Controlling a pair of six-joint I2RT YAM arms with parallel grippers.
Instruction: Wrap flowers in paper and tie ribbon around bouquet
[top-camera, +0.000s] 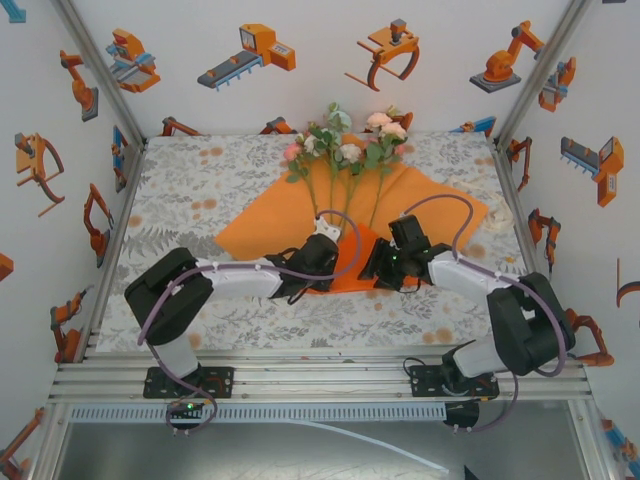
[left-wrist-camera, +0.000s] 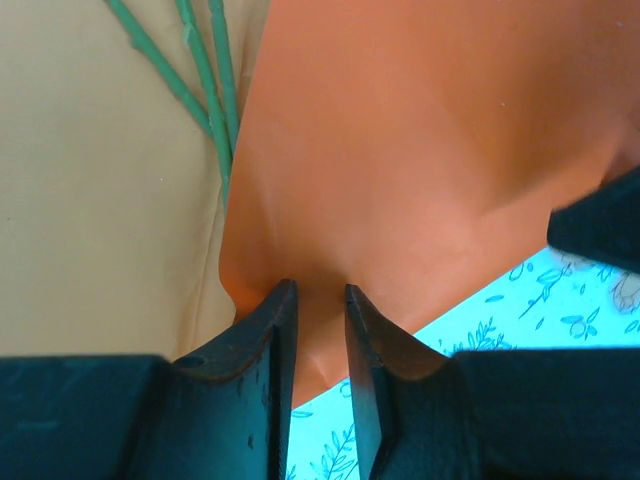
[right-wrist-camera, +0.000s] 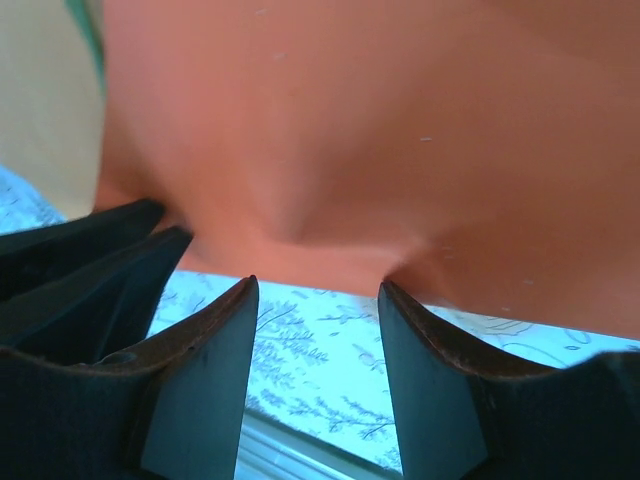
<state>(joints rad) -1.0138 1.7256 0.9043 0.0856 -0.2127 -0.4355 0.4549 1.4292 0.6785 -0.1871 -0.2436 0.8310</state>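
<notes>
Left gripper (left-wrist-camera: 320, 300) is opening around a lifted fold of the orange paper (left-wrist-camera: 420, 150), jaws not clamped on it. Right gripper (right-wrist-camera: 315, 290) is sitting with jaws apart, tips touching the paper's raised edge (grip unclear). Flowers (top-camera: 345, 145) are lying on the paper, on the floral tablecloth (top-camera: 180, 200); robot-print walls (top-camera: 250, 60) are surrounding it.

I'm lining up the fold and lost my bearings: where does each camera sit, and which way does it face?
Top external: above and behind the bases, looking down at the table, flowers and both arms.
Left wrist: on the left end effector, fingers astride the paper edge, stems beside it.
Right wrist: on the right end effector, fingers at the paper's lifted edge.
Shared: both wrist views show the orange paper and the tablecloth below it.
</notes>
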